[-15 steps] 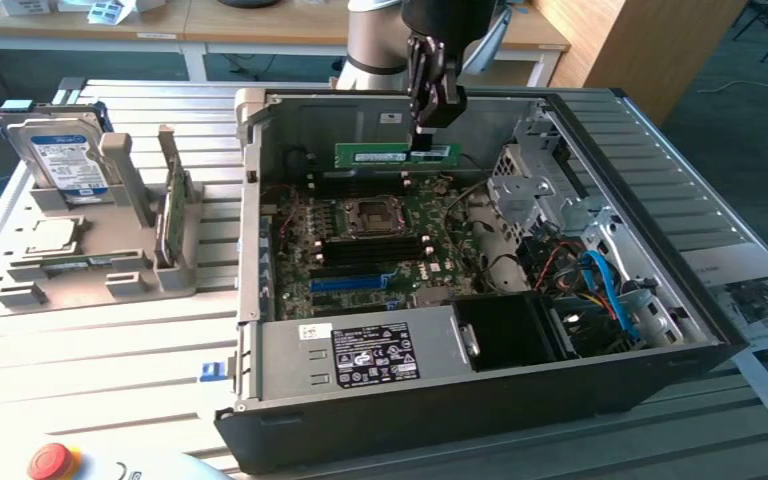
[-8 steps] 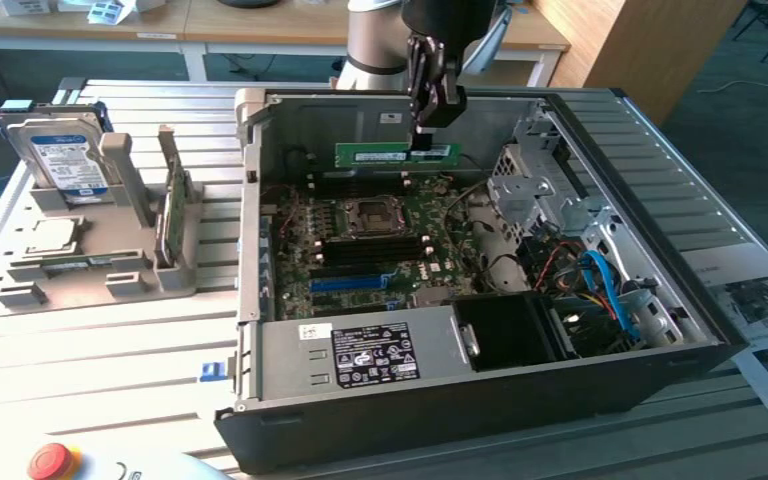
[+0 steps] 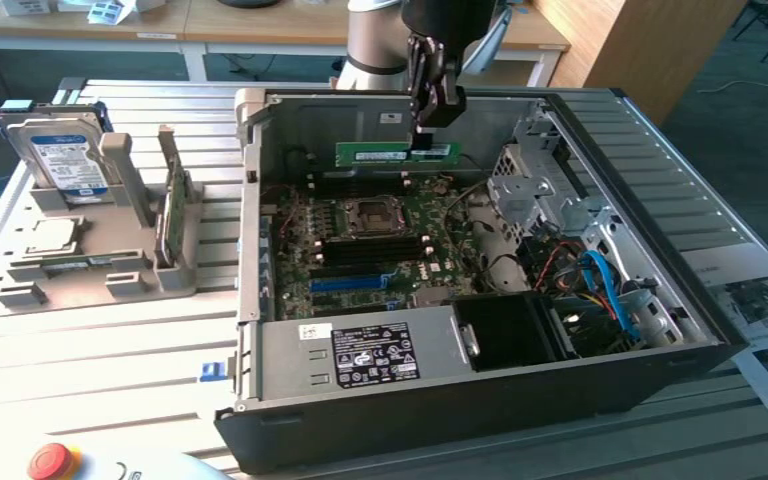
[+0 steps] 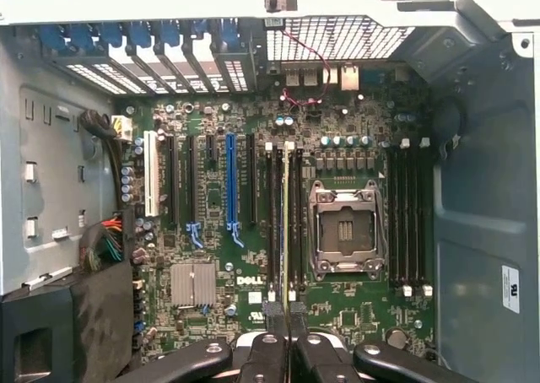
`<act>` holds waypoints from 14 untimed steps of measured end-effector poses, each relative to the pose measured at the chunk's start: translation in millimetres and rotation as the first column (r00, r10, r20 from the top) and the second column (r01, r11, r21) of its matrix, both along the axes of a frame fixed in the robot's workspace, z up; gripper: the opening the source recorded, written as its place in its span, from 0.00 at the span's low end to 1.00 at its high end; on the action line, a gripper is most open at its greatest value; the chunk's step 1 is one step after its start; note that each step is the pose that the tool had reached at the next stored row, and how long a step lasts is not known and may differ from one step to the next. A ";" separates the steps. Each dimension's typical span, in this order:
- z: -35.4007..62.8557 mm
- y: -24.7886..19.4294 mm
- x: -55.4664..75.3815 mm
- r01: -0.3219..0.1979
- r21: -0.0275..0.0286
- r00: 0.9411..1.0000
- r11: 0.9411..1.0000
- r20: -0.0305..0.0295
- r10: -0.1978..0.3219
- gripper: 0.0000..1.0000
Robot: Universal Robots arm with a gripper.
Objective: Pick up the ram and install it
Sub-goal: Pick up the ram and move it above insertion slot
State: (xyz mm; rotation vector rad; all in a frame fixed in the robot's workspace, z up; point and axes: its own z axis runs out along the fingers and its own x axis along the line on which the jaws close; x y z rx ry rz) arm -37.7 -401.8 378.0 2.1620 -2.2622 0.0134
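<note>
Gripper [image 3: 427, 140] has the ram [image 3: 377, 154] pinched by its upper edge, jaws narrow on it. The stick hangs level above the motherboard [image 3: 418, 262] inside the open computer case [image 3: 491, 400].

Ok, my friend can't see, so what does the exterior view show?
A robot arm's gripper holds the ram, a green stick, level above the motherboard inside an open computer case lying on a slatted table. At the exterior view's left, a hard drive with a blue label stands upright in a grey holder.
</note>
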 end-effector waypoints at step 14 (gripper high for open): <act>-3.5 -0.1 0.0 0.000 0.000 1.000 1.000 0.000 0.000 0.12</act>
